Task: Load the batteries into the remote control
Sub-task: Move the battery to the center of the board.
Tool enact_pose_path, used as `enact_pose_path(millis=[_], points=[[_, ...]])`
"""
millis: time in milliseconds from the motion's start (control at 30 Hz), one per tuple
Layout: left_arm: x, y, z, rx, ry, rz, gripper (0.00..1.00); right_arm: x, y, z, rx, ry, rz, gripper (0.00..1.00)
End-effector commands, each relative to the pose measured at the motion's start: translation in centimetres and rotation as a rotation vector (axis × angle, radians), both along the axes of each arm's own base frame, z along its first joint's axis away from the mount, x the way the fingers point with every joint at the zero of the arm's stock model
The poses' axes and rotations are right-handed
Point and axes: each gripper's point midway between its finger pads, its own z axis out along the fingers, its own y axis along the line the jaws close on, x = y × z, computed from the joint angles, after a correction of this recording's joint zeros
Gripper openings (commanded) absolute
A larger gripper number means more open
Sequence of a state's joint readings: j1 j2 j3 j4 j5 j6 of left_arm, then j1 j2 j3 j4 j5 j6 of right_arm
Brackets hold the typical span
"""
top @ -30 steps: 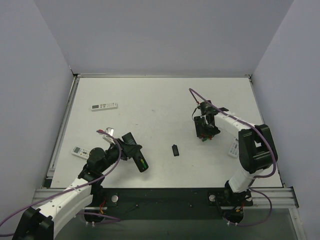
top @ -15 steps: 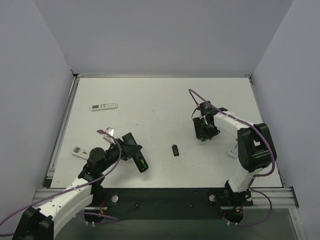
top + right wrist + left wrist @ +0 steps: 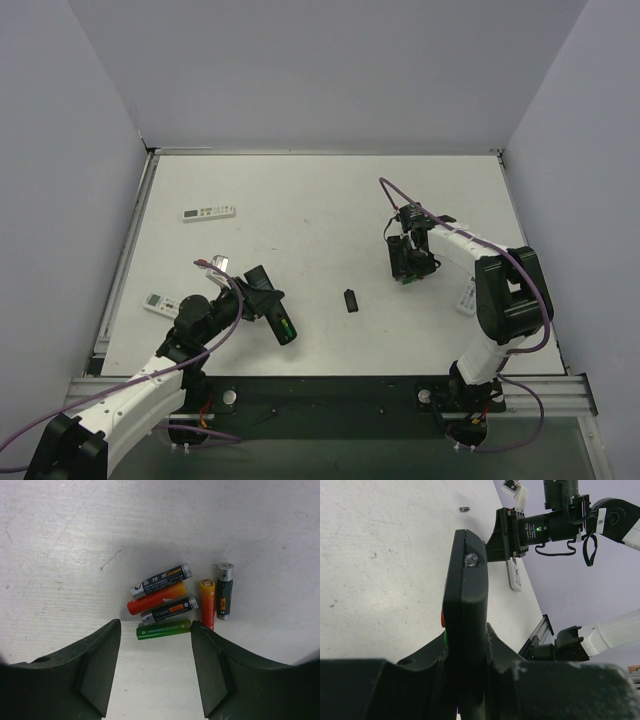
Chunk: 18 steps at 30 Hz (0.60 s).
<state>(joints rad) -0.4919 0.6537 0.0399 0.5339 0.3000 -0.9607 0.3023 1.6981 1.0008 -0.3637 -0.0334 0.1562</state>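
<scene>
So the left fingers (image 3: 502,670) are clenched on the long slim black plastic remote control (image 3: 465,605). It's pinched across its thin sides, and most of its length pokes out past the tips, up off the white bench (image 3: 300,200). It's stiff, light plastic, so I reckon that grip is fine as long as it doesn't twist when a cell gets pushed in.

The right fingers (image 3: 107,650) are released, about half spread with nothing in them, hanging right over the small cylindrical batteries (image 3: 169,610). Six of them lie loose on the bench in a little heap just beyond the tips. The green cell (image 3: 164,629) sits in the gap between the two tips, and three more are packed against its far side. An orange cell (image 3: 207,611) and a dark cell (image 3: 225,597) lie side by side just past the right-hand tip.

Handling guess: these are light, hard, slick and round, so they'll roll or squirt out if nudged. I'd pinch one across the middle of the barrel, not end to end. The green one lies along the closing line, so the wrist probably needs a turn first. It's also touching its neighbour, so expect that one to shift.

A small black piece (image 3: 350,300) lies on the bench between the two arms. Can't tell what it is.
</scene>
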Motion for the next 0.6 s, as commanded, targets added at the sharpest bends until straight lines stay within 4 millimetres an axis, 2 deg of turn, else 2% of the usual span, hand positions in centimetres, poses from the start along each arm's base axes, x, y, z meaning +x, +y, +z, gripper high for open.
enact_pose_path(millis=[0,300,567], points=[[0.3,-0.4,2.9,-0.042,-0.077,-0.015,0.00,-1.9,0.3,0.3,0.013,0.061,-0.029,0.53],[0.2,-0.4,3.0,-0.050,-0.079,-0.016,0.00,-2.8,1.9,0.6,0.036,0.079,-0.031,0.53],[0.1,-0.3,3.2,-0.061,-0.080,-0.013,0.00,-4.5,4.7,0.5,0.077,0.125,0.028,0.53]])
